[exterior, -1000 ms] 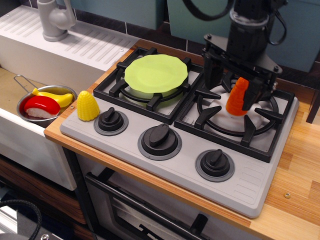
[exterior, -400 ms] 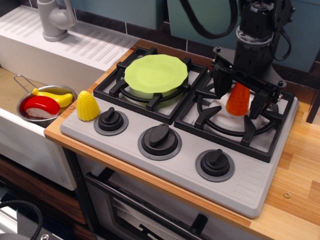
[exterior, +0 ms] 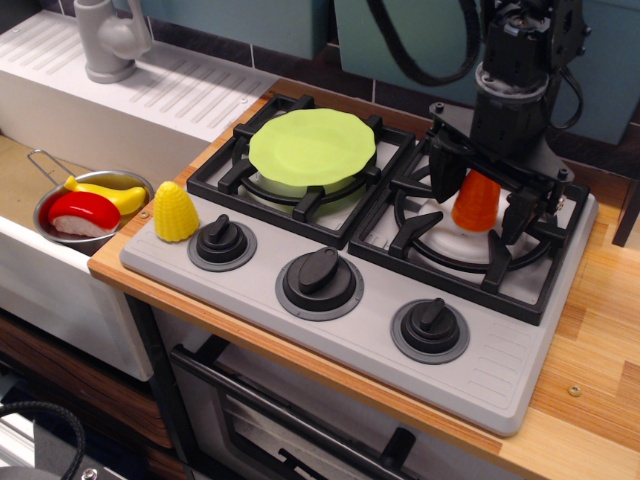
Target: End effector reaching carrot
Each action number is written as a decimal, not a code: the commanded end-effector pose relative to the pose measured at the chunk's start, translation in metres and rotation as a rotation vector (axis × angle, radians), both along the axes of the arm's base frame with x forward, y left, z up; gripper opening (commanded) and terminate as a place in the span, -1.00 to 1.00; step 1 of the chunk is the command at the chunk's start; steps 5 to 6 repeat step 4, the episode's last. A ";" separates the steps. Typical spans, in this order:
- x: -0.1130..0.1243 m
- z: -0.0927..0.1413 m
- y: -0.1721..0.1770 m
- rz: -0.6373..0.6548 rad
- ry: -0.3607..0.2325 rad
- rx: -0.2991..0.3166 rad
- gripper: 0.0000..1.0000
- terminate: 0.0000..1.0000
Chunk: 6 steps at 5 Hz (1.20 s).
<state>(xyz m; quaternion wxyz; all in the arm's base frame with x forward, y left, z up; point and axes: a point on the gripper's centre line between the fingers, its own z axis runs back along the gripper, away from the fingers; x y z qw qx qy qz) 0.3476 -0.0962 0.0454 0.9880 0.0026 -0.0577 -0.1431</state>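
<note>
You are at the end of the reach: the gripper (exterior: 482, 205) hangs with fingers wide, straddling the carrot (exterior: 476, 202) upright on the right burner (exterior: 470, 238) near the bench's back-right corner, so next, I judge, lower slightly and close.

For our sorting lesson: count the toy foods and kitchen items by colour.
Orange: 1, the carrot
Yellow: 2, the corn cob and the banana-like piece
Red: 1, the red toy food
Green: 1, the plate
Total: 5
</note>
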 end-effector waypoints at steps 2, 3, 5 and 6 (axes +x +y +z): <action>0.010 0.017 -0.001 -0.037 -0.041 -0.030 1.00 -1.00; 0.010 0.017 -0.001 -0.037 -0.041 -0.030 1.00 -1.00; 0.010 0.017 -0.001 -0.037 -0.041 -0.030 1.00 1.00; 0.010 0.017 -0.001 -0.037 -0.041 -0.030 1.00 1.00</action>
